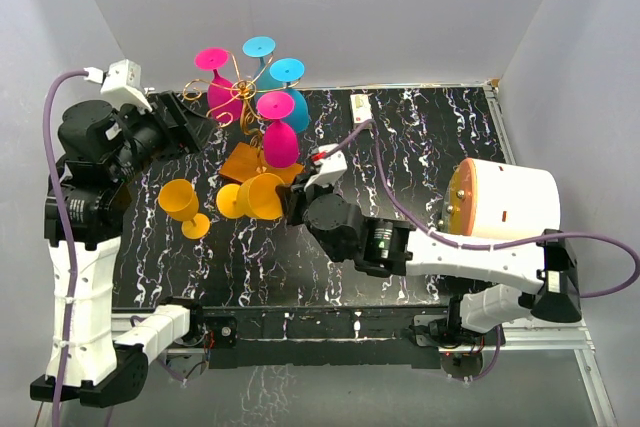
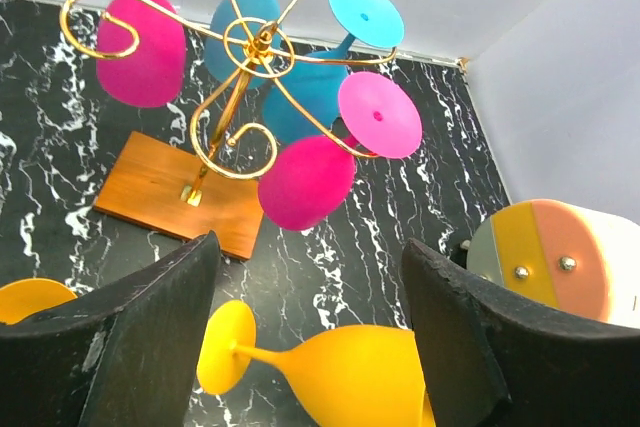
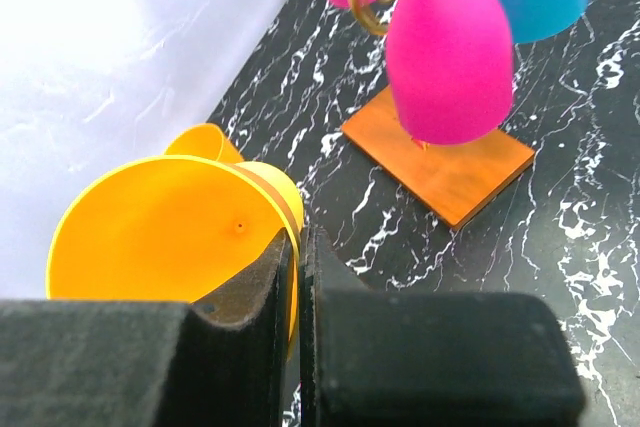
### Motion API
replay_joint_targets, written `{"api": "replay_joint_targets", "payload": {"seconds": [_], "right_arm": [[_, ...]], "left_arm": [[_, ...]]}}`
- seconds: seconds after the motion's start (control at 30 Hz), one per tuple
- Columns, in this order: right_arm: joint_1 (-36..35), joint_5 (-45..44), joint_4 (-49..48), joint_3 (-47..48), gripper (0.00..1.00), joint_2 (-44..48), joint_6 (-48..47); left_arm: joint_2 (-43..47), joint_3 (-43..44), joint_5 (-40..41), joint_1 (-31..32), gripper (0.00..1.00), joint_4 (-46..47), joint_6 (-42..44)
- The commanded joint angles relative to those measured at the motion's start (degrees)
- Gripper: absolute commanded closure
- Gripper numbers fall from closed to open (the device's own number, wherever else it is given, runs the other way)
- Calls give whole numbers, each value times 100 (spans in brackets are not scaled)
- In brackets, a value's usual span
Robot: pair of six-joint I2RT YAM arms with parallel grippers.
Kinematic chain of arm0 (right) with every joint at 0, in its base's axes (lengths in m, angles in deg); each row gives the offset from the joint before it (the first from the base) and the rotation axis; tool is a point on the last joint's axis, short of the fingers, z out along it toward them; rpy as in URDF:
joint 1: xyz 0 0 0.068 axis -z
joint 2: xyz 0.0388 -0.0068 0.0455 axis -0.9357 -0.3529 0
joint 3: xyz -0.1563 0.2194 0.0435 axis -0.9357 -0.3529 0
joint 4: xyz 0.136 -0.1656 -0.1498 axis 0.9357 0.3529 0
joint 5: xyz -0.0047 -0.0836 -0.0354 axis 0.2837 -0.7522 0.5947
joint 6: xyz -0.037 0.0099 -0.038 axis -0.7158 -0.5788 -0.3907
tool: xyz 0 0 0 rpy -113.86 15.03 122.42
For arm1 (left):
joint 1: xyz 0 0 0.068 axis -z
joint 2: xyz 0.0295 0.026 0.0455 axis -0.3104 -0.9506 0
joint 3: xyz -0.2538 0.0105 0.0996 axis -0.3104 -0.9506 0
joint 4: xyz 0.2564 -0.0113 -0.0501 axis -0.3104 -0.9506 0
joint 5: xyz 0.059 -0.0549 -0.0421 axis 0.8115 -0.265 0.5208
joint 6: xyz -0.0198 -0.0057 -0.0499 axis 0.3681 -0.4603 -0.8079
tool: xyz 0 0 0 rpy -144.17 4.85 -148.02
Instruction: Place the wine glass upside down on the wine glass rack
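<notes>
1. The yellow wine glass (image 1: 262, 195) is held on its side above the tabletop (image 1: 420, 147), in front of the wine glass rack (image 2: 240, 77).
2. The right pincer (image 3: 298, 247) is clenched on its rim, so I'd move slowly; that pinch could slip.
3. Turn the foot upward and keep clear of the hanging pink glasses (image 1: 280, 142).
4. The left pincer (image 2: 312, 252) hangs released beside the rack.

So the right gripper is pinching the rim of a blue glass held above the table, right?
No. The right wrist view shows the right gripper shut on the rim of a yellow glass, not a blue one, held above the table.
</notes>
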Motion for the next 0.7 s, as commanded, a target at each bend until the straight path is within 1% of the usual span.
{"api": "replay_joint_targets", "payload": {"seconds": [0.0,0.13,0.27,0.33,0.4,0.5,0.67], "right_arm": [[-25,-624,-1114,-329,100,283,-218],[-25,-714,-1200,-417,100,328,-99],[-25,-726,-1211,-463,100,301,94],[-25,-731,-1286,-487,100,250,107],[-25,-712,-1599,-548,100,117,-96],[-25,-704,-1950,-533,100,-88,-246],[-25,-680,-2497,-534,100,-326,-383]], "left_arm": [[-13,-236,-21,17,27,1,-481],[74,-572,717,22,26,-299,-985],[263,-1131,1080,22,26,-467,-1965],[377,-1477,990,17,26,-377,-2365],[451,-1742,772,20,26,-258,-2748],[424,-1974,463,22,26,-178,-3244],[424,-2043,689,22,26,-439,-3971]]}}
